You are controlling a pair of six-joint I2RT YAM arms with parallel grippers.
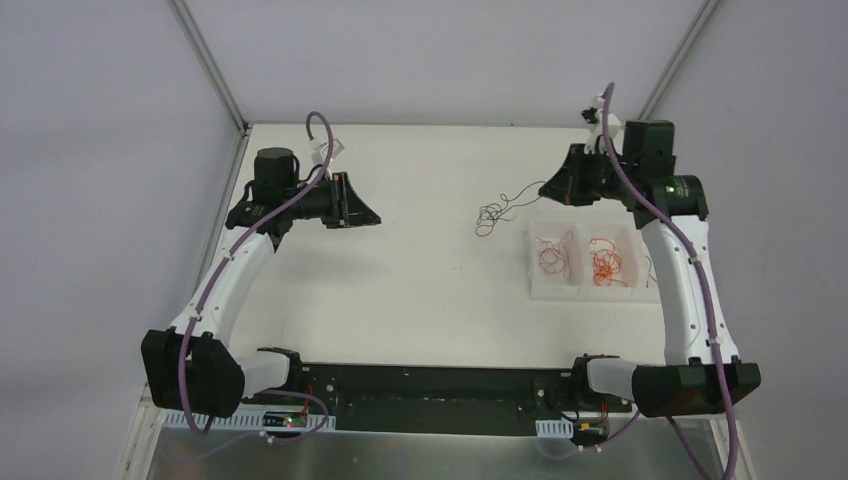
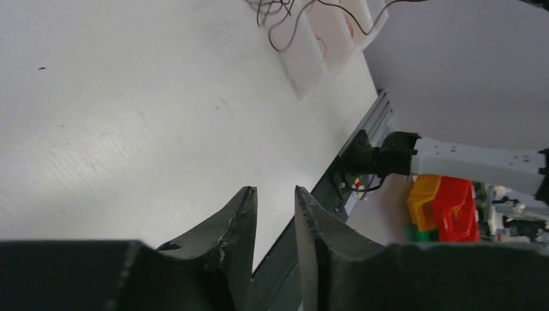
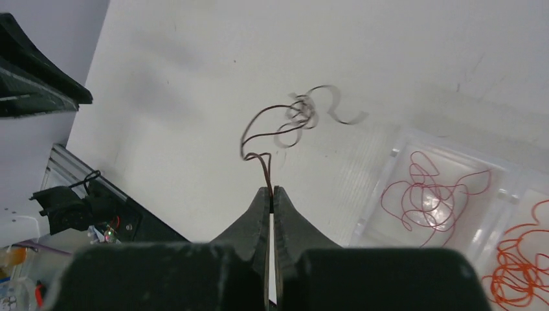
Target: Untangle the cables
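A small wad of dark thin cables hangs in the air above the white table, left of a clear tray. One strand rises from the wad into my right gripper, which is shut on that dark cable well above the table. In the top view the right gripper hovers right of the wad. Red cables fill the tray's left compartment and orange ones the middle. My left gripper hangs far left of the wad; in the left wrist view it stands slightly open and empty.
The tray sits close to my right gripper, with red cable and orange cable inside. In the left wrist view the tray and dark cable are far ahead. A black rail runs along the table's near edge.
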